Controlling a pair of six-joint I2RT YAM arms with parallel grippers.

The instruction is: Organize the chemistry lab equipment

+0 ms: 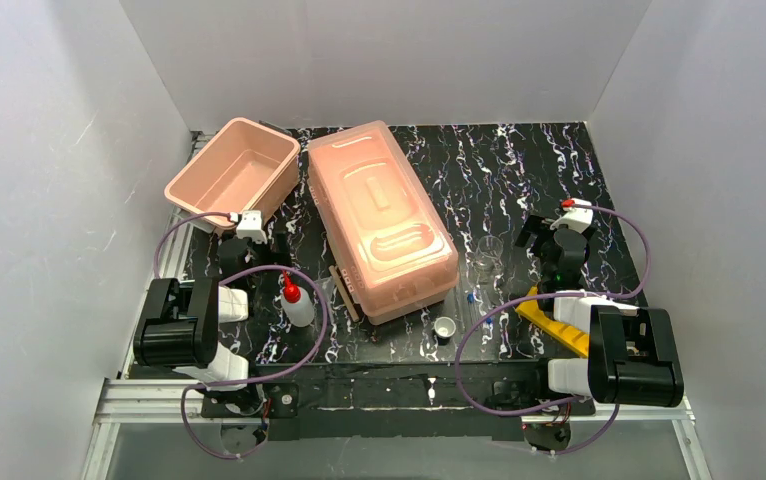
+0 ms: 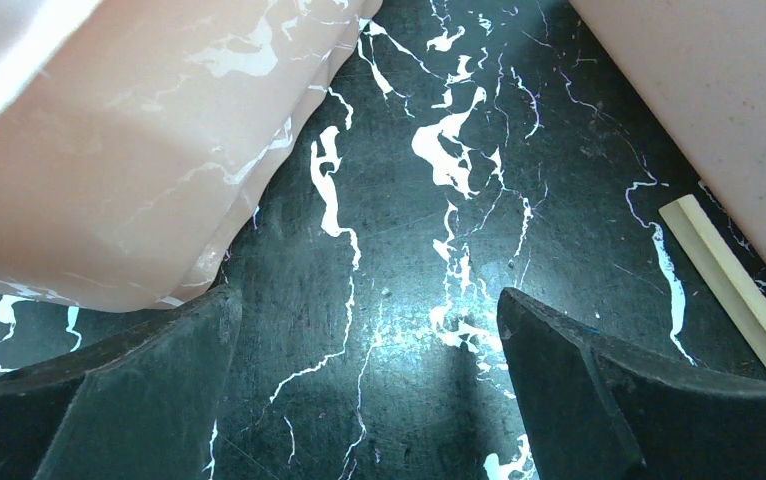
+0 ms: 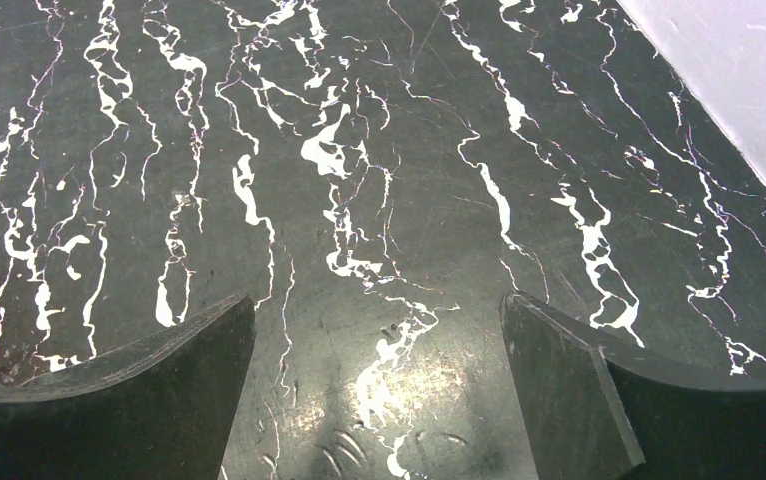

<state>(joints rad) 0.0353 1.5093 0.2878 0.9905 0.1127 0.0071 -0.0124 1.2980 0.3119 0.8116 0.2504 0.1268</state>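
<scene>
1. Currently I log the left pincer (image 2: 366,295) with its jaws spread wide and nothing between them. It sits over the counter (image 1: 559,170) at 9 o'clock, in the gap between the two pink containers.
2. Next, the right pincer (image 3: 378,300): jaws equally wide, gripping nothing, over bare marbled surface at 3 o'clock.
3. One small white squeeze bottle (image 1: 298,306) with a red nozzle stands upright at 8 o'clock, near the left arm and apart from the lidded box.
4. One clear glass beaker (image 1: 489,255) stands upright just beside the lidded box, at that box's 3 o'clock, between it and the right pincer.
5. One tiny white cup (image 1: 445,328) sits mouth up at 6 o'clock, near the lidded box's near corner but apart from it.
6. One yellow holed rack (image 1: 537,313) lies aslant at 4 o'clock, its near end hidden under the right arm.
7. Two blue-capped tubes lie at 5 o'clock, between cup and beaker; I can make out only the caps.
8. One wooden clamp (image 2: 731,282) shows as a pale strip lying flat beside the lidded box's left side. I cannot tell whether they touch.
9. One pink lidded box (image 1: 384,215) sits at the centre, lid on, its long axis running 11 to 5 o'clock.
10. One open pink tub (image 1: 231,172) sits at 10 o'clock.
</scene>
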